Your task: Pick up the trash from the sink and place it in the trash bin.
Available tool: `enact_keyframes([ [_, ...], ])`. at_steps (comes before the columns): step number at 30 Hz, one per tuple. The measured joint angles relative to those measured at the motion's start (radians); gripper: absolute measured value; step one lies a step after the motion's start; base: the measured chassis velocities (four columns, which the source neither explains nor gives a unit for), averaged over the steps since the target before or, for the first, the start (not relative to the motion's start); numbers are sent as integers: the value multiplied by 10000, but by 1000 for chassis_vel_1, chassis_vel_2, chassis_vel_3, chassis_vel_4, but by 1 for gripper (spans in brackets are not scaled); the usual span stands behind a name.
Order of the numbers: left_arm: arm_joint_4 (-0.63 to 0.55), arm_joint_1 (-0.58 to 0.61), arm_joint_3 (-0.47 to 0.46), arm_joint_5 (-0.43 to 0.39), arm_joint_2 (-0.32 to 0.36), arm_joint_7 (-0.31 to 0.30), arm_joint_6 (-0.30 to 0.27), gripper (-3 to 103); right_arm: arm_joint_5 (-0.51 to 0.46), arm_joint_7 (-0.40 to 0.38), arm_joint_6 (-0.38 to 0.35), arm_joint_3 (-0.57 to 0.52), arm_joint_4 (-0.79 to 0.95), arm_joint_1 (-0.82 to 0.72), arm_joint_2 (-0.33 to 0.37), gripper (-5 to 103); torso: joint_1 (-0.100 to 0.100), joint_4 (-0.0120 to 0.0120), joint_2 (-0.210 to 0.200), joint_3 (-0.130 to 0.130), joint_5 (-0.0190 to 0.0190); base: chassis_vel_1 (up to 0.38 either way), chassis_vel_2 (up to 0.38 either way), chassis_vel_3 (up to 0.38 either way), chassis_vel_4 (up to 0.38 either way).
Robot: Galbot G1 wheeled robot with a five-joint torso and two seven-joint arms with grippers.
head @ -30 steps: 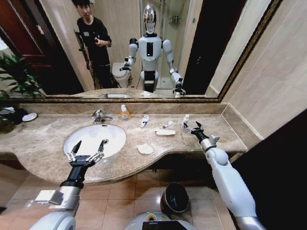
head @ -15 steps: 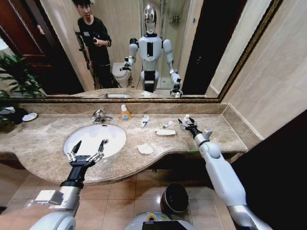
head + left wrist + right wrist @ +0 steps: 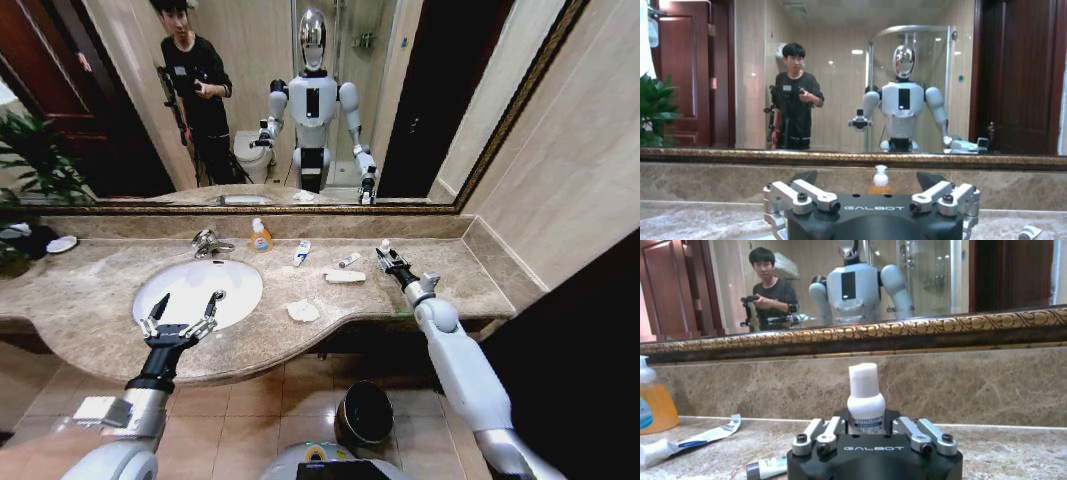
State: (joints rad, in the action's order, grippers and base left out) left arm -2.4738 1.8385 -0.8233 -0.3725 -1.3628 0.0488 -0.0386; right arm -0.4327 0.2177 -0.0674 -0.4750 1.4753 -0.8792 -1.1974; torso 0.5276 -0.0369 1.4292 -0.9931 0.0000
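Note:
The white sink (image 3: 200, 278) is set in the marble counter. My left gripper (image 3: 191, 296) hovers open over the basin's front rim, holding nothing. On the counter right of the basin lie a crumpled tissue (image 3: 302, 311), a flat packet (image 3: 344, 277), a blue-marked tube (image 3: 301, 252) and a small tube (image 3: 348, 260). At the back right, my right gripper (image 3: 386, 258) is closing on the upright tiny white bottle (image 3: 863, 400), which rests on the counter. The trash bin (image 3: 364, 412) stands on the floor below the counter's edge.
A chrome tap (image 3: 207, 242) and an orange soap bottle (image 3: 260, 237) stand behind the basin by the mirror wall. A plant (image 3: 30, 160) and a small dish (image 3: 61, 243) occupy the far left. A wall bounds the counter on the right.
My right gripper has moved left and toward the wall to the tiny white bottle, and its fingers have narrowed around it. The left arm has not moved.

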Motion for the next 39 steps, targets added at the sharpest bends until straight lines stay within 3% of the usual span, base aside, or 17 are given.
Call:
enact_keyframes([
  [1,0,0,0,0,0,0,0,100,1,0,6,1,2,-9,4,33,0,0,0,0,0,0,0,0,0],
  [3,0,0,0,0,0,0,0,100,-3,-31,21,-13,111,-99,43,24,0,0,0,0,1,0,0,0,0],
  [8,0,0,0,0,0,0,0,100,-140,-161,23,-240,889,-594,269,17,0,-1,0,0,-3,0,0,0,0],
  [20,0,0,0,0,0,2,0,100,-915,-923,15,-1002,4346,-3310,997,27,-1,-1,2,1,1,0,0,0,0],
  [25,0,1,0,0,0,0,0,100,-1452,-1358,-359,-1677,5844,-4943,1476,19,-2,1,2,1,-1,0,0,0,0],
  [32,0,0,-1,0,0,-2,0,100,-1902,-1513,-425,-2716,6654,-6838,1986,19,-1,-1,2,1,2,0,0,0,0],
  [35,0,0,-1,0,-1,0,0,100,-1979,-1719,-270,-3389,7154,-8516,2115,19,-1,2,2,1,1,0,0,0,0],
  [39,0,1,0,0,0,2,0,100,-1568,-1830,-127,-3440,7280,-9583,1973,19,-2,1,3,2,-1,0,0,0,0],
])
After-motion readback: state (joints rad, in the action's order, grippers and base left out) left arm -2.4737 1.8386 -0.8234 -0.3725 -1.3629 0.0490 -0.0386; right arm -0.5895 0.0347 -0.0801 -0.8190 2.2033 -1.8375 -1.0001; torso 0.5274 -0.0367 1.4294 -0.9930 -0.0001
